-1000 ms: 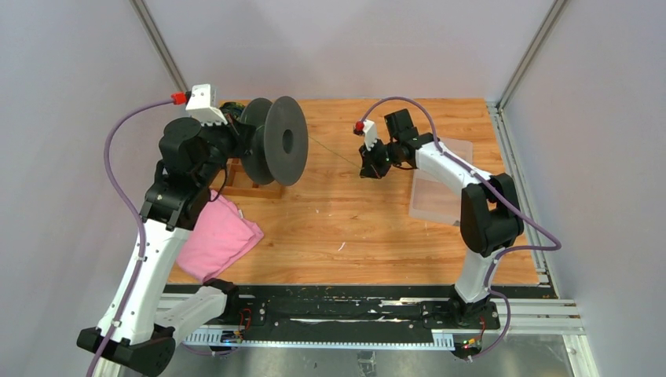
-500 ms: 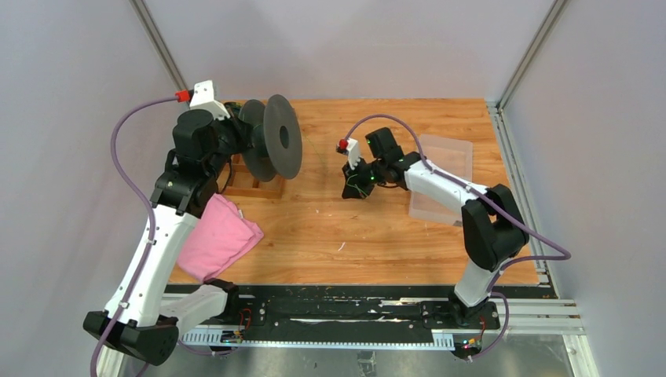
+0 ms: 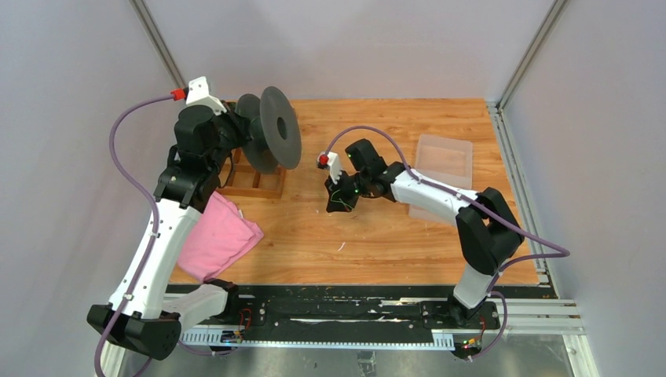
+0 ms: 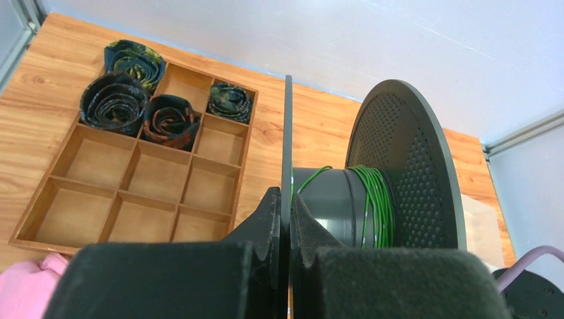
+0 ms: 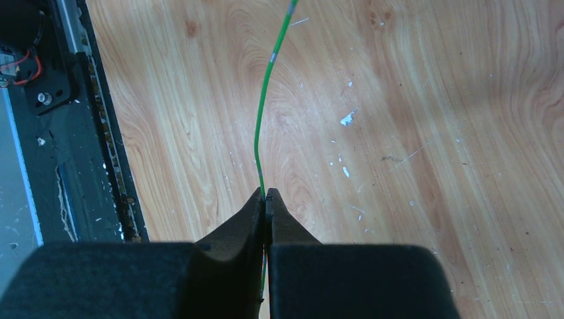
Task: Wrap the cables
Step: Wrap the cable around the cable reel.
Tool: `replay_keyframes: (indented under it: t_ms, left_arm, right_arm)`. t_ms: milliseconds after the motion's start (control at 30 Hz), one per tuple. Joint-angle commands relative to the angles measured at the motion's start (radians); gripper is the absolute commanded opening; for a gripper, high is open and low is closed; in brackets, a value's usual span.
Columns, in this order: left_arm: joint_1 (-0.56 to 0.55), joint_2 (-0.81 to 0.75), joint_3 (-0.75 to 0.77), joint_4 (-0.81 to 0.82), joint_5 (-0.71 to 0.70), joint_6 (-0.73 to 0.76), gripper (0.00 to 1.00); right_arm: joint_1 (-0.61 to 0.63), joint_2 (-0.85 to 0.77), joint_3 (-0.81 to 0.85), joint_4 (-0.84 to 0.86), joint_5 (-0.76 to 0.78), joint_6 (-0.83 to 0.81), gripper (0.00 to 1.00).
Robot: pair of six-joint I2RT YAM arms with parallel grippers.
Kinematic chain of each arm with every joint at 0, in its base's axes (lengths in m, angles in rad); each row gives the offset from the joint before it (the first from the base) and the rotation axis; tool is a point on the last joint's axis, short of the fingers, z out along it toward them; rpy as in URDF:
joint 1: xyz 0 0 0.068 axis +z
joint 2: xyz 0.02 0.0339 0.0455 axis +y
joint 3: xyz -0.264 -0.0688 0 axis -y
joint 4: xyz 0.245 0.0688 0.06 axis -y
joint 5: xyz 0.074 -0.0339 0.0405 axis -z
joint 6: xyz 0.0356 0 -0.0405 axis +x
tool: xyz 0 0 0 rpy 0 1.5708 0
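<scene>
Bright green cables point(image 4: 376, 199); dark grey spool point(image 4: 412, 153), its flange dotted with tiny holes; surface point(image 3: 377, 228) and tray point(image 4: 93, 212) honey-toned wood grain; rolled ties point(image 4: 116, 103) dark blue-green and brown, swirly patterned; cloth point(image 3: 224, 236) pink; fingers point(image 5: 239, 232) black

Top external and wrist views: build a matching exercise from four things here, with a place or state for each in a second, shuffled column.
Column one:
1. thin green wire
2. dark grey plastic spool
3. pink cloth
4. wooden compartment tray

Column two:
A. holds rolled dark patterned fabrics in some compartments
B. gripped by one flange in the shut left tool
C. lying on the near left part of the wooden table
D. pinched in the shut right tool

Pairs: 1-D; 2-B; 3-C; 4-A.
</scene>
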Motion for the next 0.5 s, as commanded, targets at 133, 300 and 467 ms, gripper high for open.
replay_keyframes:
  t_ms: [133, 300, 467]
  left_arm:
    - [0.03, -0.007, -0.004, 0.145, -0.053, -0.047, 0.0]
    - [0.032, 0.0, -0.026, 0.176, -0.085, -0.025, 0.0]
    - [0.03, 0.008, -0.05, 0.214, -0.111, 0.01, 0.0]
  right_arm:
    - [0.074, 0.019, -0.029, -0.017, -0.007, -0.058, 0.01]
    - [0.125, 0.015, -0.004, -0.043, -0.045, -0.054, 0.01]
    - [0.184, -0.01, 0.013, -0.053, -0.077, -0.039, 0.01]
